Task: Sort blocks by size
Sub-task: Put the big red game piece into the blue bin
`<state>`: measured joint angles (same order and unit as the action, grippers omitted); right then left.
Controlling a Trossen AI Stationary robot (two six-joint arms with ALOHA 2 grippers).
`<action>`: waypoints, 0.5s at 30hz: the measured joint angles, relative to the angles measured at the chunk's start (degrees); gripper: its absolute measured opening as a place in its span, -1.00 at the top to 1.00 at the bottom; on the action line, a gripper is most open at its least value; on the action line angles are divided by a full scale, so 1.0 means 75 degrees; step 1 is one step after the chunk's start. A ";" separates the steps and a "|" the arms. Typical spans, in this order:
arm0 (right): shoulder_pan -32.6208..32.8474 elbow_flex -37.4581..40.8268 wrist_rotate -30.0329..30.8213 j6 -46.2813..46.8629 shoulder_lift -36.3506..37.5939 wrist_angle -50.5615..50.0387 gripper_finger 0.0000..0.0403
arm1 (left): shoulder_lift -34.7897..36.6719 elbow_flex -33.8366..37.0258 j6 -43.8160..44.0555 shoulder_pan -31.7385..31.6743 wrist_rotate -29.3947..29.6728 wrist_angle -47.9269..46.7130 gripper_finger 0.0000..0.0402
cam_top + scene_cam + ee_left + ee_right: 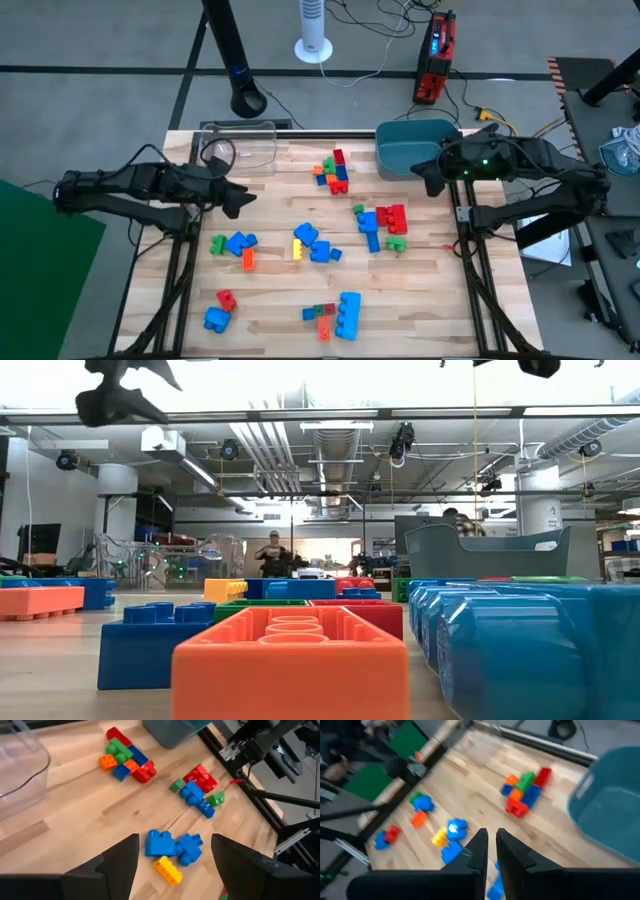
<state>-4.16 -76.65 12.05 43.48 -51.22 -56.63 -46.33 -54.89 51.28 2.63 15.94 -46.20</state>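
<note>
Blocks lie loose on the wooden table in several clusters: a mixed heap [333, 170] at the far middle, blue and yellow ones [315, 243] in the centre, red and blue ones [383, 222] to the right, blue and orange ones [235, 247] to the left, and more [338, 315] near the front edge. My left gripper [238, 197] hovers open above the table's left part; in the left wrist view the blue and yellow blocks [172, 851] lie beyond its open fingers [175, 865]. My right gripper [491, 851] hovers shut beside the teal tub [412, 148], holding nothing.
A clear plastic box [240, 148] stands at the far left and the teal tub at the far right of the table. Bare wood shows between the clusters. In the low view an orange block [290, 650] and blue ones [530, 650] stand close to the camera.
</note>
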 joint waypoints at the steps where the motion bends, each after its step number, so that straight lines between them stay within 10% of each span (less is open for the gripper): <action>1: 0.0000 -0.0002 -0.0001 0.0010 -0.0022 0.0229 0.86 | -0.0118 -0.0109 -0.0052 0.0000 0.0005 0.0003 -0.17; 15: -0.0034 0.0004 0.0132 0.0061 -0.0777 0.0996 0.86 | -0.1015 -0.0421 -0.0062 -0.0038 0.0603 -0.0219 -0.17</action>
<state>-4.42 -76.62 13.05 43.94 -57.05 -49.16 -53.94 -58.04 50.82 2.35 20.47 -47.85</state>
